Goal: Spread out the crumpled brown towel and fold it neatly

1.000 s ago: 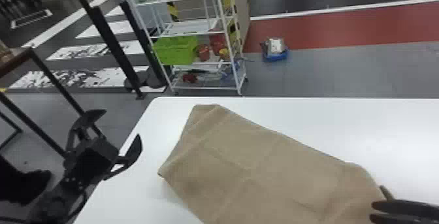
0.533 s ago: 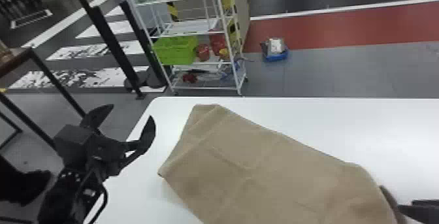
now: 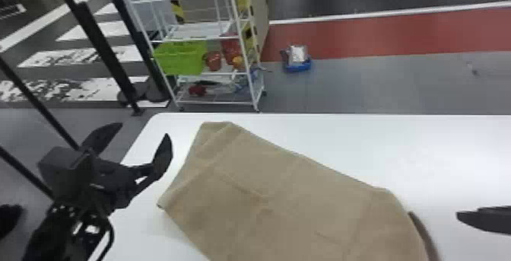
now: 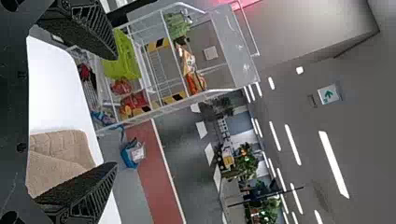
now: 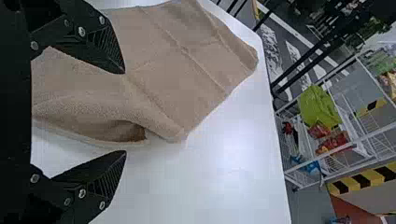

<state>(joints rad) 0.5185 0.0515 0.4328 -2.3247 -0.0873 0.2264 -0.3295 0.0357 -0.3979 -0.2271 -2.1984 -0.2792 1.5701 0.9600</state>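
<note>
The brown towel is laid creased across the desk toward its far left corner, with the right gripper held wide beside it, the left gripper held wide near the left edge, and a white rack placed beyond.

You are at a white table in a large indoor hall, perhaps a lab or workshop; which cannot be told. Beyond your left gripper stand a wheeled wire rack of packaged goods, white floor stripes and, farther right, a red floor band. Ceiling strip lights and a green arrow sign show far past that gripper in its wrist view.
</note>
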